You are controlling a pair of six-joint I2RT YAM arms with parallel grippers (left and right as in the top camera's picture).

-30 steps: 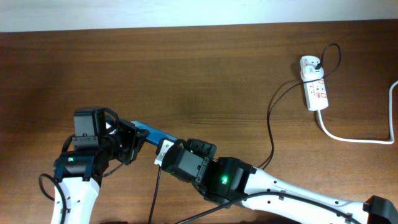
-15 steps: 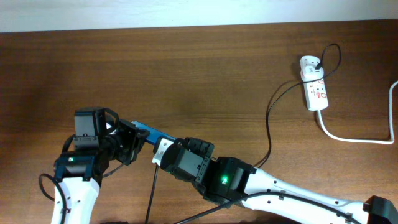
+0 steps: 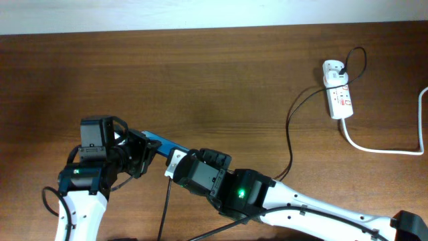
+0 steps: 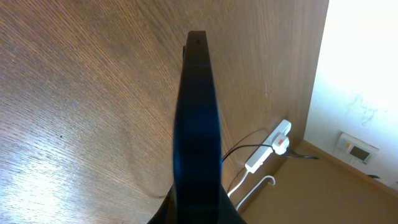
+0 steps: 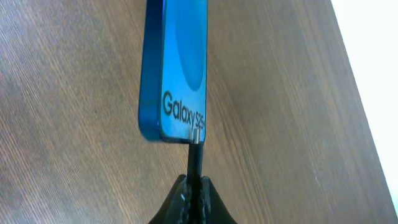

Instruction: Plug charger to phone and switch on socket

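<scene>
Far left, overhead: left gripper [image 3: 142, 151] is clamped on 1 end of the phone [image 3: 160, 142], well above the table [image 3: 221, 80]. The left wrist view gives the phone only as a dark narrow edge. The right wrist view shows its blue face with "Galaxy S25" text.

Next right: right gripper [image 5: 194, 186], fingers together on the charger [image 5: 196, 160] just behind its plug tip [image 5: 196, 138]. The tip touches the phone's short edge; whether it is seated, cannot tell.

Overhead shows the charger running right and up to the socket [image 3: 338, 90], far right, 1 plug in its top outlet. A white cord [image 3: 374, 148] curves away rightward. Switch position is too small to read.
</scene>
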